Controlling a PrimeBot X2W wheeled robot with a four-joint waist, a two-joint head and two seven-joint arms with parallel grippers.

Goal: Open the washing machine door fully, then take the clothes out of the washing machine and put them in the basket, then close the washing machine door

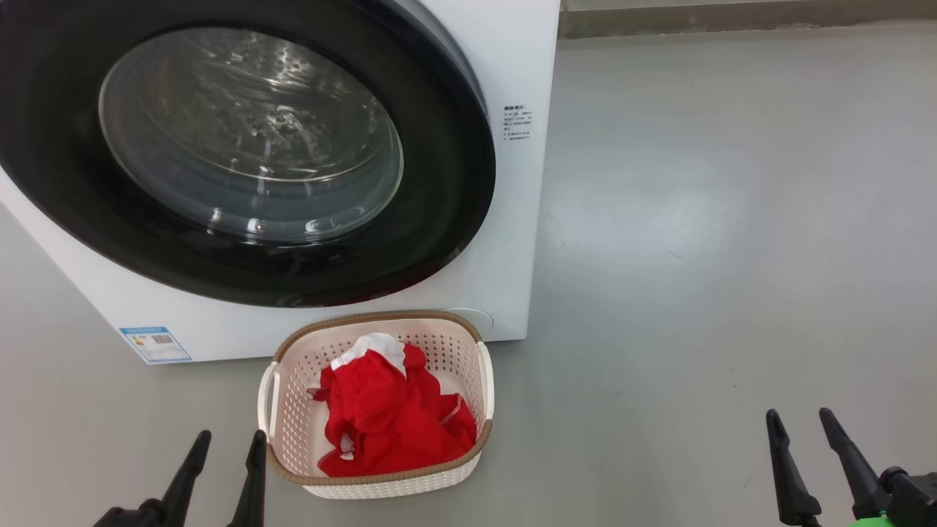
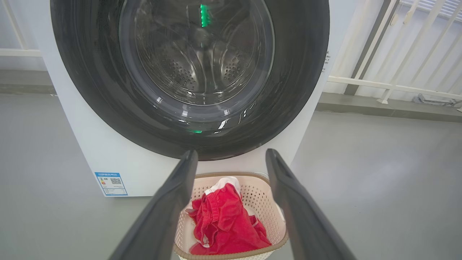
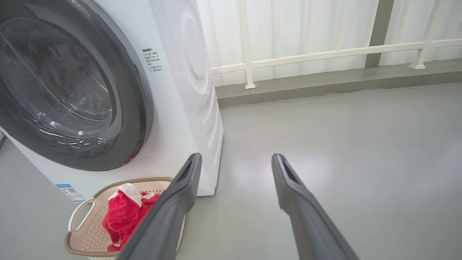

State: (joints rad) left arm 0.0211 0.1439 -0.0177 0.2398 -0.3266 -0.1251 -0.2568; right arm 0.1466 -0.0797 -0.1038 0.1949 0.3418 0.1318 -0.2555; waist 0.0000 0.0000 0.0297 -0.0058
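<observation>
The washing machine (image 1: pixel 512 219) stands on the floor with its door (image 1: pixel 439 219) shut flat against the front; the steel drum shows through the glass. Red clothes (image 1: pixel 388 417) with white trim lie in the cream basket (image 1: pixel 293 432) just before the machine. My left gripper (image 1: pixel 225 439) hangs open at the lower left, beside the basket's left side. Far to the lower right, my right gripper (image 1: pixel 799 417) is open over bare floor. Left wrist view: door (image 2: pixel 90 90), clothes (image 2: pixel 227 224), basket (image 2: pixel 260 195), open gripper (image 2: pixel 231 153). Right wrist view: machine (image 3: pixel 173 126), clothes (image 3: pixel 122 213), open gripper (image 3: pixel 234 157).
Grey floor (image 1: pixel 732 219) stretches wide to the machine's right. A white railing (image 3: pixel 288 57) on a low kerb runs behind. A blue energy sticker (image 1: pixel 155 344) marks the machine's lower left corner.
</observation>
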